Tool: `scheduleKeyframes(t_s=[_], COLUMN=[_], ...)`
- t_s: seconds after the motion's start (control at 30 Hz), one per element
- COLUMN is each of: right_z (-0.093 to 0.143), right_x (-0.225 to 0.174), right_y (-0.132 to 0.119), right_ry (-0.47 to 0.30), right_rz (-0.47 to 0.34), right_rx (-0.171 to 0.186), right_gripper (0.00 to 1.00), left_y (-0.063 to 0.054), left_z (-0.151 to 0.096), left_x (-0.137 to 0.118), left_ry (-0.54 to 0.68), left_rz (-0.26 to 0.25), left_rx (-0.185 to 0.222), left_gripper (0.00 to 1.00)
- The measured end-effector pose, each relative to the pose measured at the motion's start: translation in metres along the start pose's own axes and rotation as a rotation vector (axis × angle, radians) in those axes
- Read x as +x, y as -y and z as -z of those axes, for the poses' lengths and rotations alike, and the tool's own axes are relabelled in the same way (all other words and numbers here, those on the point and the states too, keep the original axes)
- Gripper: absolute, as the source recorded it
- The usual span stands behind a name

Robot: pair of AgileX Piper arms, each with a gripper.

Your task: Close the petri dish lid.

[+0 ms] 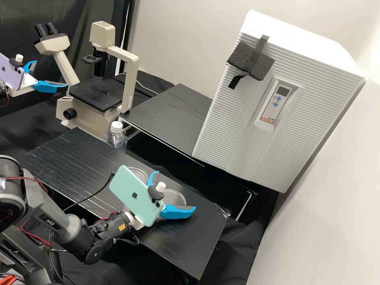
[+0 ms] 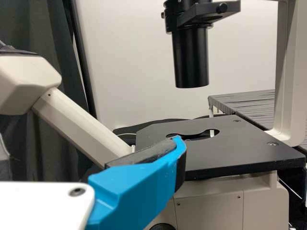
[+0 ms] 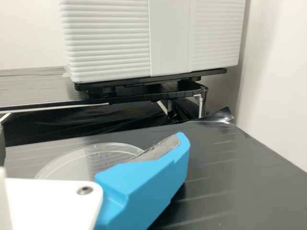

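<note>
Closure looks undone: one clear round plastic dish part [image 1: 139, 173] lies apart from a similar clear disc [image 1: 173, 196] on the black bench [image 1: 174, 245]; the white, blue-fingered right gripper [image 1: 176, 190] and left gripper [image 1: 51, 73] gape.

Dish [image 1: 174, 197] partly hidden behind right fingers [image 1: 178, 211]; second dish [image 1: 138, 173] behind green phone [image 1: 133, 196]; microscope [image 2: 79, 127] cut off in left wrist view.

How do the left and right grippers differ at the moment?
The left gripper faces the microscope; the right gripper is by a clear round dish. A lilac phone rides on the left gripper, a mint-green phone on the right. Both are open, with bright blue fingers.
</note>
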Motion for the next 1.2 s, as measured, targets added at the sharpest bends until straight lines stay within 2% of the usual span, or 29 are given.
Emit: scheduleKeyframes(t_s=[0.5, 1.0, 1.1, 1.2], right_z=[-0.009, -0.004, -0.006, -0.010], right_x=[-0.003, -0.013, -0.013, -0.011], right_y=[-0.007, -0.007, -0.006, -0.006], right_ry=[0.027, -0.020, -0.005, 0.010], right_rz=[-0.016, 0.073, 0.082, 0.085], right_rx=[-0.035, -0.066, -0.065, -0.050], right_gripper=[1.00, 1.00, 1.00, 1.00], left_y=[0.000, 0.000, 0.000, 0.000], left_z=[0.000, 0.000, 0.000, 0.000], left_x=[0.000, 0.000, 0.000, 0.000], left_ry=[0.000, 0.000, 0.000, 0.000], left_rz=[0.000, 0.000, 0.000, 0.000], left_rx=[0.000, 0.000, 0.000, 0.000], left_gripper=[1.00, 1.00, 1.00, 1.00])
